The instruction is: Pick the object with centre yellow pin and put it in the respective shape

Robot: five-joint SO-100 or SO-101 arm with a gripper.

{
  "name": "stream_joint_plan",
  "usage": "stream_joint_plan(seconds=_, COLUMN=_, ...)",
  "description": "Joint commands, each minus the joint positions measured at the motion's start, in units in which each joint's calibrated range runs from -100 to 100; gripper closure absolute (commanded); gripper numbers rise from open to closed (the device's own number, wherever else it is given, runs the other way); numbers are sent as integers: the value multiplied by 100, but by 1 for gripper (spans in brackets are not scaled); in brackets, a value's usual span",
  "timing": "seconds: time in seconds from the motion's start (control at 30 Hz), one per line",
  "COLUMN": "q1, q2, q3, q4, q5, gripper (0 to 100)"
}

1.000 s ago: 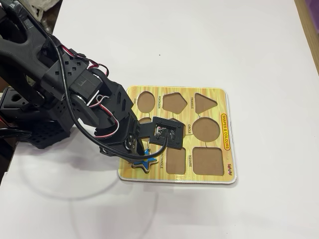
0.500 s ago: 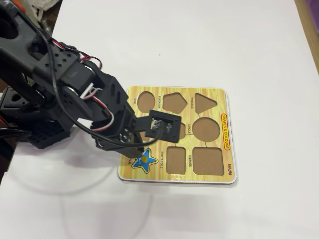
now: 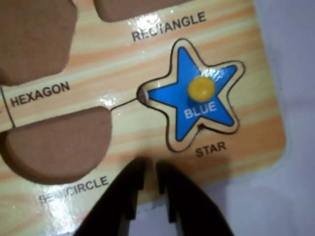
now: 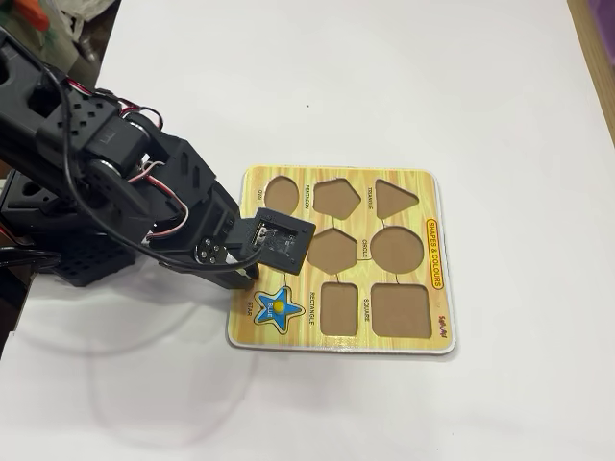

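Observation:
The object with centre yellow pin, a blue star (image 3: 178, 101) with a yellow knob (image 3: 201, 88), lies flat inside the star-shaped recess (image 3: 143, 96) labelled STAR, at the near left corner of the yellow puzzle board (image 4: 252, 332). In the fixed view the star (image 4: 277, 307) sits just below the wrist. My gripper (image 3: 150, 164) hangs over the board's edge, back from the star and not touching it. Its black fingers (image 3: 172, 191) stand a narrow slit apart with nothing between them. In the fixed view the gripper (image 4: 247, 277) is mostly hidden under the wrist camera module (image 4: 282, 240).
Brown recesses surround the star: hexagon (image 3: 34, 39), semicircle (image 3: 59, 142), rectangle (image 4: 338, 308), square (image 4: 401, 310), circle (image 4: 397, 248), triangle (image 4: 394, 197), pentagon (image 4: 336, 199), oval (image 4: 281, 195). The black arm base (image 4: 86, 252) stands left of the board on a white table (image 4: 461, 96).
The star, under the gripper a second ago, now lies seated in its recess in full view. The arm has drawn back up and to the left, away from it.

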Motion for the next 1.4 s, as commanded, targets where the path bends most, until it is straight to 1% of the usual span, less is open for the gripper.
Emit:
stream_joint_plan(seconds=0.0, q1=-68, q2=-642, q3=198, q4=37, q5=-179, gripper=96)
stream_joint_plan(seconds=0.07, q1=-215, q2=-926, q3=252, q4=37, q5=-347, gripper=96)
stream_joint_plan(seconds=0.27, q1=-1064, q2=-1537, q3=378, q4=11, q5=-1001, gripper=96)
stream_joint_plan(seconds=0.37, q1=-1318, q2=-1897, q3=594, q4=19, q5=-1168, gripper=96)
stream_joint_plan(seconds=0.57, q1=-1328, q2=-2667, q3=1052, q4=97, q5=-1168, gripper=96)
stream_joint_plan(seconds=0.73, q1=-1308, q2=-3018, q3=1061, q4=979, q5=-1168, gripper=96)
stream_joint_plan(seconds=1.1, q1=-1318, q2=-3437, q3=1061, q4=2509, q5=-1100, gripper=96)
stream_joint_plan(seconds=1.23, q1=-1318, q2=-3512, q3=1061, q4=2924, q5=-1100, gripper=97)
stream_joint_plan(seconds=1.37, q1=-1328, q2=-3521, q3=1061, q4=3001, q5=-1095, gripper=97)
